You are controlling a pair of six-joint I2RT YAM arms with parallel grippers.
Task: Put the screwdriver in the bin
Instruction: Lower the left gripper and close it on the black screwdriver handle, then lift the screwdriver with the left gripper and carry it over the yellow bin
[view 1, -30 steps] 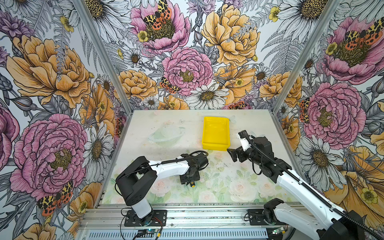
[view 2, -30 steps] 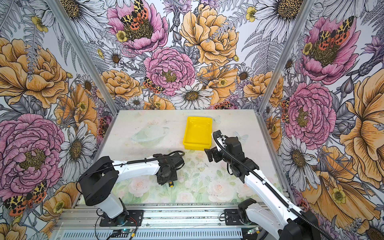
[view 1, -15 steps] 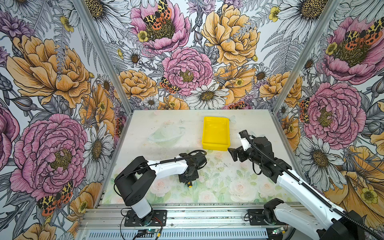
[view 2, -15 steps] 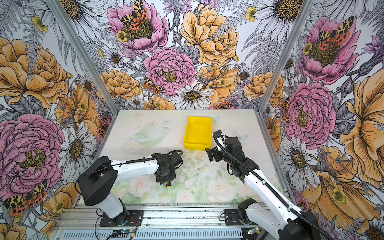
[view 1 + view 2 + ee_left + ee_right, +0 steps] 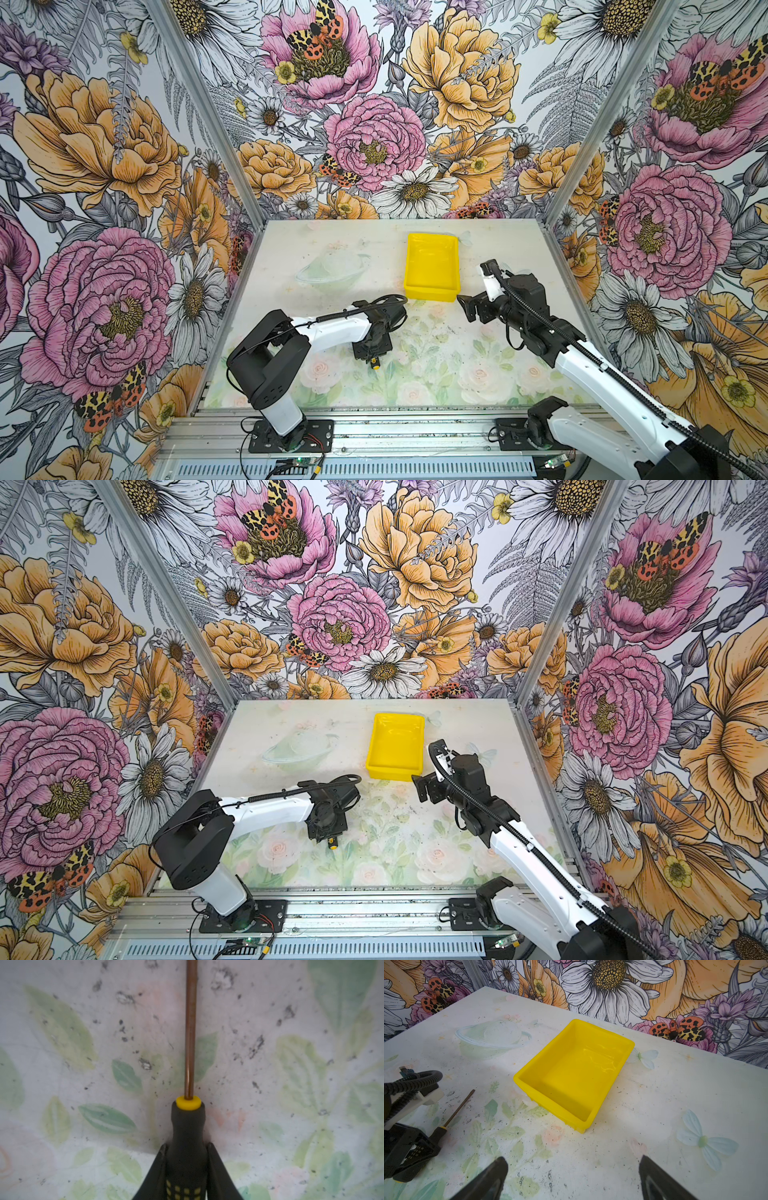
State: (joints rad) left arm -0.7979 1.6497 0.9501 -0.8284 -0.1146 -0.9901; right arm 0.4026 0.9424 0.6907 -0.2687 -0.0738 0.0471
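The screwdriver (image 5: 188, 1126) has a black handle with yellow dots and a thin shaft. My left gripper (image 5: 187, 1145) is shut on the handle, with a finger pressed to each side. In both top views that gripper (image 5: 371, 351) points down at the table's front middle, and the yellow end cap (image 5: 375, 367) sticks out beneath it. The right wrist view shows the shaft (image 5: 458, 1105) lying low along the table. The empty yellow bin (image 5: 432, 266) (image 5: 571, 1076) stands further back, to the right. My right gripper (image 5: 467, 305) (image 5: 573, 1165) hovers open just in front of the bin, holding nothing.
Flowered walls (image 5: 124, 249) close in the table on the left, back and right. An aluminium rail (image 5: 374, 428) with both arm bases runs along the front. The left arm's black cable (image 5: 415, 1080) loops above its wrist, near the bin's front left corner.
The left gripper's jaws have stayed closed on the screwdriver handle and it has shifted slightly. The right arm and the bin have stayed where they were.
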